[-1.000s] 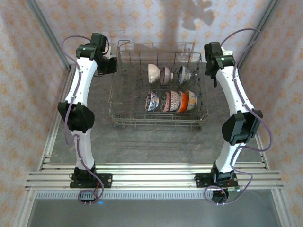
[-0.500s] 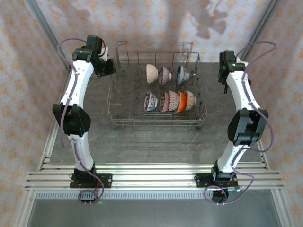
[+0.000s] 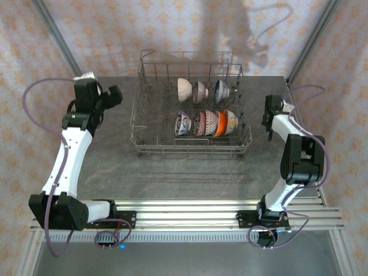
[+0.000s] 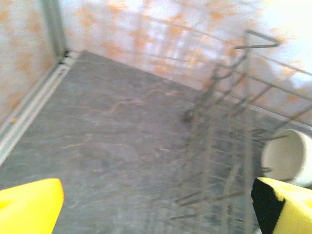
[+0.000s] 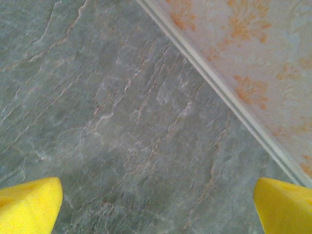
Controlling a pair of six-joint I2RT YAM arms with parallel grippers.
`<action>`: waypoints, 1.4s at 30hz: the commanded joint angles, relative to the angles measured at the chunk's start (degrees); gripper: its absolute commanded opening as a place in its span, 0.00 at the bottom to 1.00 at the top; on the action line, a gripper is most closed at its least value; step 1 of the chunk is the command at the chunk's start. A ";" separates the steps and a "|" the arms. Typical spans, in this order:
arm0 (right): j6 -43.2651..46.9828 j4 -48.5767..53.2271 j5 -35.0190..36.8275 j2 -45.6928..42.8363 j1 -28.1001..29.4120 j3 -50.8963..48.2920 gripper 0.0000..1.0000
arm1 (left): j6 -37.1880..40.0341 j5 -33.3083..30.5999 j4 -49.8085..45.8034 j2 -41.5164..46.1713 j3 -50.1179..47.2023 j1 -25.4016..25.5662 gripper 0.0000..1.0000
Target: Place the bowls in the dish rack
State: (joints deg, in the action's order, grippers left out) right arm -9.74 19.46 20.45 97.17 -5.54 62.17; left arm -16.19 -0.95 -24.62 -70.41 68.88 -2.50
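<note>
The wire dish rack (image 3: 140, 123) stands at the middle of the grey stone-look table (image 3: 190, 172), towards the far wall. All the bowls (image 3: 207, 122) in sight are inside it, standing on edge between the tines in two rows. The back row holds a cream bowl (image 3: 185, 88), a pinkish bowl (image 3: 200, 91) and a blue-and-white bowl (image 3: 223, 89). The front row is packed closely, with a blue-patterned bowl (image 3: 184, 122) at its left end and an orange bowl (image 3: 222, 123) towards its right (the exact count in this row is hard to tell).

The left gripper (image 4: 156, 207) hangs over bare table just left of the rack, apart from it. Its yellow fingers (image 4: 29, 207) are spread wide with nothing between them. Its wrist view is blurred, but it shows the rack's wires and the cream bowl past the right finger.

The right gripper (image 5: 156, 207) is over the table to the right of the rack, near the rail (image 5: 219, 87) at the foot of the patterned wall (image 5: 253, 44). Its jaws are also wide apart and empty.
</note>
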 commanded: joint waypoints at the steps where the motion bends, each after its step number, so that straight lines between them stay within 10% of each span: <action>1: 2.59 -11.99 -4.16 -3.23 1.10 -4.86 1.00 | 0.44 -12.04 11.33 2.81 -13.45 0.10 0.99; 19: 10.11 -43.34 -8.51 -7.92 8.21 -25.17 1.00 | 11.59 -20.95 61.86 0.97 -50.78 9.97 0.99; 42: 12.46 -65.25 -13.86 -9.56 8.53 -38.51 1.00 | 18.32 -18.99 86.14 -14.13 -53.14 8.51 0.99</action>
State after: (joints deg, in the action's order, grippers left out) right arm 2.55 -41.32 9.34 87.42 2.20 23.70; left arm 1.85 -19.86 56.75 -84.99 16.03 6.74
